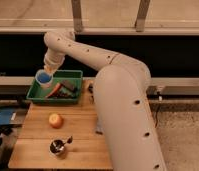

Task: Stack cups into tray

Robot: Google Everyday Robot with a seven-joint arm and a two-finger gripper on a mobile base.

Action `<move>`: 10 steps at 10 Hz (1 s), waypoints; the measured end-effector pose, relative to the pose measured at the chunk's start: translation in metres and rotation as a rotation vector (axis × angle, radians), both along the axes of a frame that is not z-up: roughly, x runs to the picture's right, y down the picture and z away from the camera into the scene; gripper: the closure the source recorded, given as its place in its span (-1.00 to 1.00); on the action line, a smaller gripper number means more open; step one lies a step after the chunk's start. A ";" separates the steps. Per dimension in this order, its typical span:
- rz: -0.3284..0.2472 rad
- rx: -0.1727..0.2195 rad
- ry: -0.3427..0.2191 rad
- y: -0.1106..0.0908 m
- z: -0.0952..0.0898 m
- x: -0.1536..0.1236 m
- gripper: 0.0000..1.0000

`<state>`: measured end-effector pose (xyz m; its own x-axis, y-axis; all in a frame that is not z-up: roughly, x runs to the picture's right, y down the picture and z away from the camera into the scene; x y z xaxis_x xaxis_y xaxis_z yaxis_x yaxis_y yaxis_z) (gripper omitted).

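Item: gripper (47, 71), fingers clamped on blue cup (43, 79), above green tray (38, 96). We advise keeping it upright and lowering squarely before release.

lab test area | wooden table (78, 135) | metal window rails (143, 31)

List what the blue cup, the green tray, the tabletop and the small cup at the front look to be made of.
Blue cup, held by the shut gripper above the tray: translucent plastic, light glows through it.
Green tray: smooth, evenly coloured plastic, probably.
Tabletop: light wood, visible plank lines.
Front cup: metal, shiny with dark reflections.
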<state>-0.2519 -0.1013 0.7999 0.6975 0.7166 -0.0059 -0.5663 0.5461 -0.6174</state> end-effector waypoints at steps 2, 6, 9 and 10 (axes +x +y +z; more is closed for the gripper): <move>-0.005 0.005 0.002 -0.002 0.004 -0.004 0.95; -0.041 -0.036 -0.004 0.006 0.033 -0.025 0.95; -0.082 -0.101 -0.021 0.015 0.064 -0.047 0.95; -0.099 -0.127 -0.031 0.018 0.075 -0.057 0.95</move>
